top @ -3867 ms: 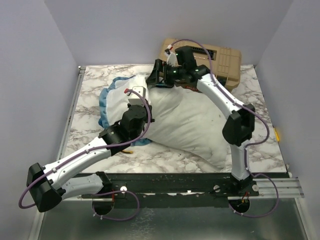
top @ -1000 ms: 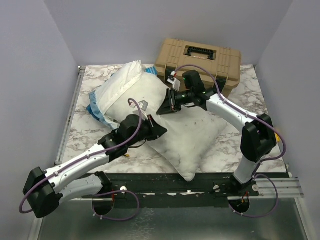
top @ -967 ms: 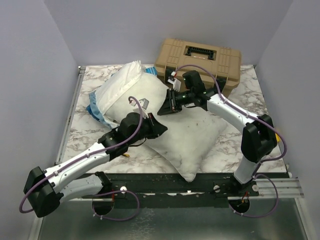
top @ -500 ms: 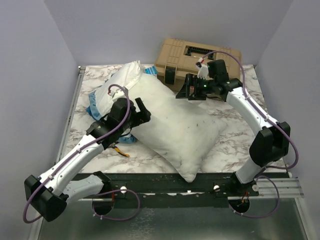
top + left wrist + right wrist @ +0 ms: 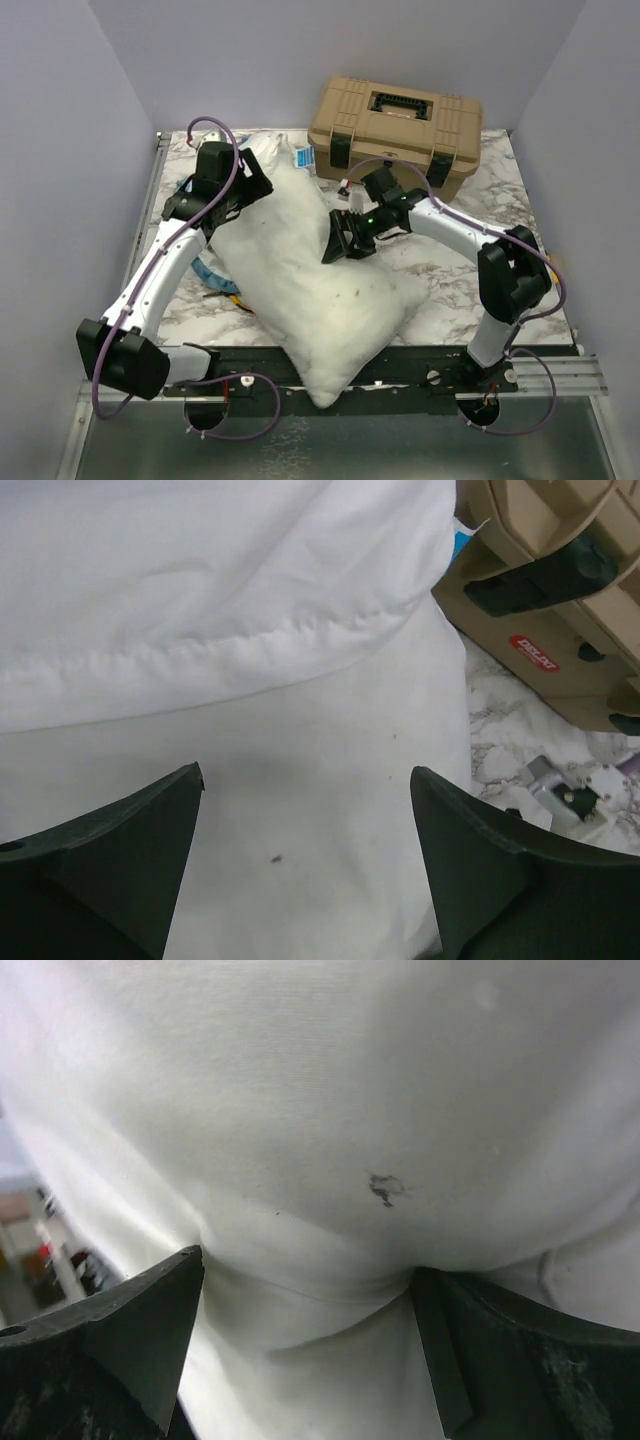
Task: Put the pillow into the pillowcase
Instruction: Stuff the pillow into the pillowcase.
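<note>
The pillow (image 5: 300,290), plump and white, lies diagonally across the table with its lower corner hanging past the front edge. Blue frilled bits of the pillowcase (image 5: 208,268) peek out beside the pillow's left edge, under my left arm; its white cloth lies over the pillow's back end. My left gripper (image 5: 255,188) hovers at the pillow's back-left end. In the left wrist view that gripper (image 5: 305,770) is wide open over the white fabric (image 5: 300,820), holding nothing. My right gripper (image 5: 335,245) rests on the pillow's right flank. Its wrist view shows the gripper (image 5: 305,1260) open, with pillow fabric (image 5: 350,1110) bulging between the fingers.
A tan hard case (image 5: 395,125) stands at the back right, close behind my right arm, and shows in the left wrist view (image 5: 560,600). Bare marble tabletop (image 5: 450,290) lies right of the pillow. Grey walls close in both sides.
My left gripper has gone from shut to open. The pillow slid toward the front and now overhangs the edge. My left arm swung to the back-left, and my right gripper dropped onto the pillow's middle.
</note>
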Controlling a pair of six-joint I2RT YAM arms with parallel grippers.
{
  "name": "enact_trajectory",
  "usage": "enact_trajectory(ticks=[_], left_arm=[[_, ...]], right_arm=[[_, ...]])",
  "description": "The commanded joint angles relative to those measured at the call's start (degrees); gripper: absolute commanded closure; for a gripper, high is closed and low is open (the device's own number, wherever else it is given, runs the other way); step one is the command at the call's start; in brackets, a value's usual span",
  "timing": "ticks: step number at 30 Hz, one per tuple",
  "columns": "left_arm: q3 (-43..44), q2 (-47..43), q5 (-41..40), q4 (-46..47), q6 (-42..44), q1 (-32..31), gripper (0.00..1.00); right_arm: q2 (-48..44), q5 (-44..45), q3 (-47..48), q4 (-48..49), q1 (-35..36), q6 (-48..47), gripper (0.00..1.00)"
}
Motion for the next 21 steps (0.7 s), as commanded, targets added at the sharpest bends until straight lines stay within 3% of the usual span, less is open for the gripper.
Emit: enact_trajectory(ticks=[1, 4, 8, 12, 21], left_arm=[[-4.6, 4.4, 8.8, 3.2, -0.1, 1.0, 0.18], [-12.7, 4.7, 8.8, 7.0, -2.3, 1.0, 0.28], [-19.5, 3.0, 4.2, 7.2, -4.9, 1.2, 0.38], [-23.7, 0.5, 1.2, 6.7, -7.2, 2.9, 0.49], [-24.2, -0.7, 0.2, 5.1, -6.5, 8.2, 0.51]], right_arm=[[-4.2, -12.3, -2.9, 2.5, 5.4, 3.7, 0.12], [-6.3, -9.5, 0.3, 0.2, 5.8, 2.3, 0.10], [-6.5, 2.1, 9.3, -3.2, 4.6, 0.6, 0.06], [-2.6, 6.8, 16.0, -0.3, 0.7, 2.4, 0.03], [17.0, 4.2, 33.3, 8.3, -2.8, 6.5, 0.08]])
